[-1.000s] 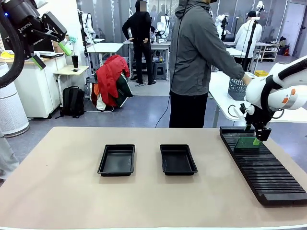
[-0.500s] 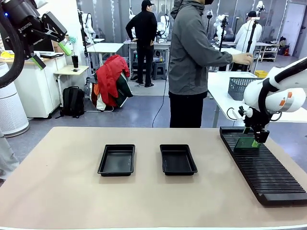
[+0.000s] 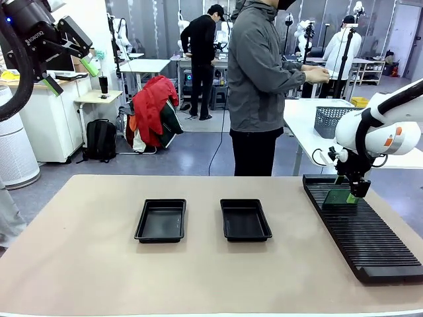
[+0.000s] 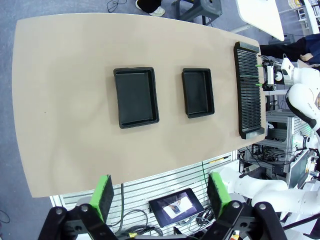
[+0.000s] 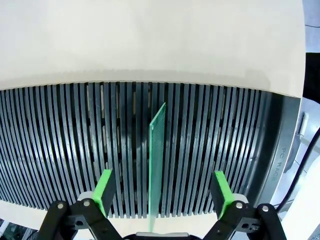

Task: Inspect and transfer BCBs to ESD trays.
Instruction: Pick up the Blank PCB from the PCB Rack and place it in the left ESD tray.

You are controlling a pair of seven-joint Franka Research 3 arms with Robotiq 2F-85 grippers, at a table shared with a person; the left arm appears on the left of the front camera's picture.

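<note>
Two black ESD trays point(image 3: 160, 220) point(image 3: 245, 219) lie side by side mid-table, both with nothing in them; from high above they appear as the larger-looking tray point(image 4: 135, 97) and the second tray point(image 4: 198, 92). One green BCB point(image 3: 340, 197) stands on edge in a slot at the far end of the black rack point(image 3: 363, 231). My right gripper point(image 3: 353, 191) hangs over it, open. Seen from the wrist, the BCB point(image 5: 157, 160) stands edge-on between the right gripper's point(image 5: 163, 192) spread fingers, touching neither pad. My left gripper point(image 3: 71, 76) is raised high at the left, open point(image 4: 161, 194) and holding nothing.
The long ribbed rack point(image 4: 249, 90) runs along the table's right side. A person point(image 3: 258, 86) stands beyond the far edge, turned toward a white table with a grey mesh basket point(image 3: 327, 121). Bare table top point(image 3: 86, 264) surrounds the trays.
The right gripper has held almost still over the board. The person has brought both hands together in front of the body. The left arm has not moved.
</note>
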